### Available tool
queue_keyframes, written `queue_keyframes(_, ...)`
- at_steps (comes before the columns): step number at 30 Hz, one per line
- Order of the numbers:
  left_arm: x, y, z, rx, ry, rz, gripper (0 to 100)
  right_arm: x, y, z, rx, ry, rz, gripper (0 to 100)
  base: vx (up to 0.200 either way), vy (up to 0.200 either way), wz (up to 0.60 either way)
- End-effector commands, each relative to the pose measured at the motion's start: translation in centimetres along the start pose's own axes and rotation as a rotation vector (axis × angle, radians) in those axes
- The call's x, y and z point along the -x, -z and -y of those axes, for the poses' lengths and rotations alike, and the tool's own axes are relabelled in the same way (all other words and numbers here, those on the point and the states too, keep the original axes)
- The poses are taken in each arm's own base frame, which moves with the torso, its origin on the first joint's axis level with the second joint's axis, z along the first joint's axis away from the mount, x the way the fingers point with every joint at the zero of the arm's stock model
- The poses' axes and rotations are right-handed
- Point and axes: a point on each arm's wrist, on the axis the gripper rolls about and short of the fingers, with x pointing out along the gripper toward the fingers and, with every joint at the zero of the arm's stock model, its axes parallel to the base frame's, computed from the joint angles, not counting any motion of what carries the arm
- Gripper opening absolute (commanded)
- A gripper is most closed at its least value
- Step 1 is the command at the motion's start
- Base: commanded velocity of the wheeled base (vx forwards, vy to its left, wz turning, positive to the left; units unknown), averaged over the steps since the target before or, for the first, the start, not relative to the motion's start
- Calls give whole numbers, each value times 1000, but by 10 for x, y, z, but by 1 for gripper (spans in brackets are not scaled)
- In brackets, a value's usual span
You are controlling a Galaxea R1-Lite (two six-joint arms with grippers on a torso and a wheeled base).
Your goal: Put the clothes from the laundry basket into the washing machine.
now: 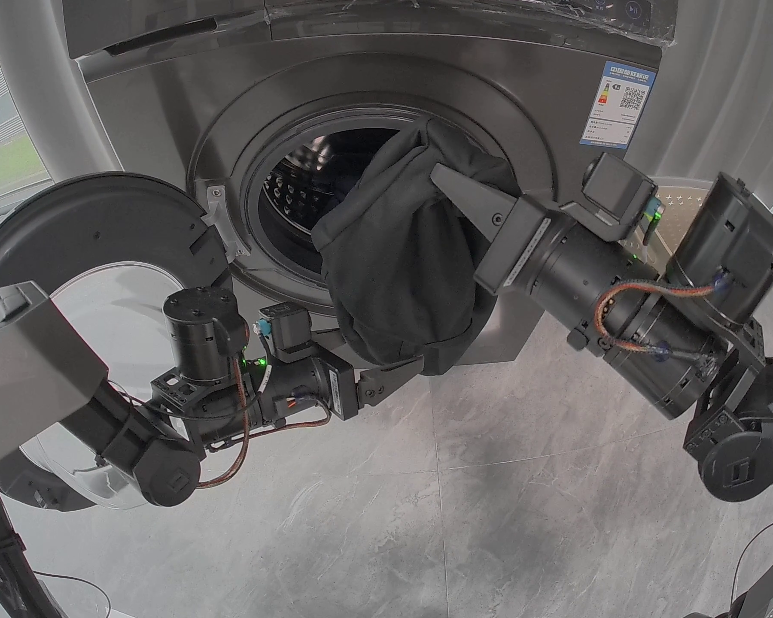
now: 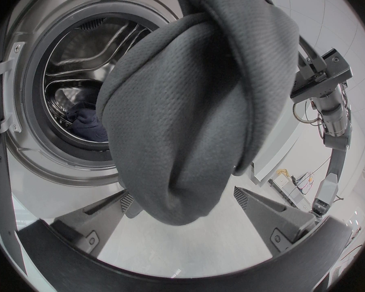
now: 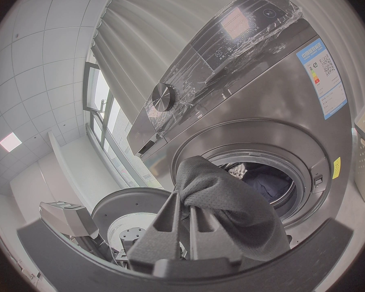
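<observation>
A dark grey garment (image 1: 395, 259) hangs in front of the washing machine's round opening (image 1: 305, 190), its top edge at the rim. My right gripper (image 1: 445, 178) is shut on the garment's upper part; in the right wrist view its fingers (image 3: 170, 215) pinch the cloth (image 3: 227, 203). Just under the garment's lower end sits my left gripper (image 1: 408, 369), open. In the left wrist view the cloth (image 2: 182, 114) hangs over the spread fingers (image 2: 247, 201). A dark blue piece of clothing (image 2: 85, 122) lies inside the drum.
The machine's door (image 1: 94, 242) stands swung open on the left, close behind my left arm. A pale perforated laundry basket (image 1: 674, 208) stands to the right of the machine, behind my right arm. Grey tiled floor (image 1: 455, 508) lies in front.
</observation>
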Motion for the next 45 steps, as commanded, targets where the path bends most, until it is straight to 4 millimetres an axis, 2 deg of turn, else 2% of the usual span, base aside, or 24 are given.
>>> queue_keyframes(1,-12,8,-6,-7,-18,8,100,0,0,-1,-1,-3,1,0,0,0,0)
queue_keyframes(5,-18,8,-9,-26,-44,54,100,1,1,0,0,0,-5,0,0,0,0)
queue_keyframes(15,-18,2,-3,-39,-47,89,100,4,2,1,2,4,-13,0,0,0,0)
queue_keyframes(16,-18,2,-2,-40,-46,94,0,5,2,1,2,4,-13,0,0,0,0)
queue_keyframes(21,-18,1,4,-46,-30,106,0,7,5,2,3,9,-24,0,0,0,0)
queue_keyframes(26,-13,6,18,-51,2,115,0,7,5,6,7,20,-24,0,0,0,0)
queue_keyframes(29,-2,4,27,-58,17,131,0,7,6,8,9,28,-29,0,0,0,0)
queue_keyframes(34,31,4,49,-69,56,158,0,11,14,12,16,41,-59,0,0,0,0)
queue_keyframes(39,56,-2,65,-78,85,186,0,10,16,19,23,71,-64,0,0,0,0)
queue_keyframes(40,61,-5,67,-81,89,196,0,10,18,22,29,90,-69,100,0,0,0)
queue_keyframes(45,80,-22,74,-99,97,262,0,21,36,40,77,159,-150,100,0,0,0)
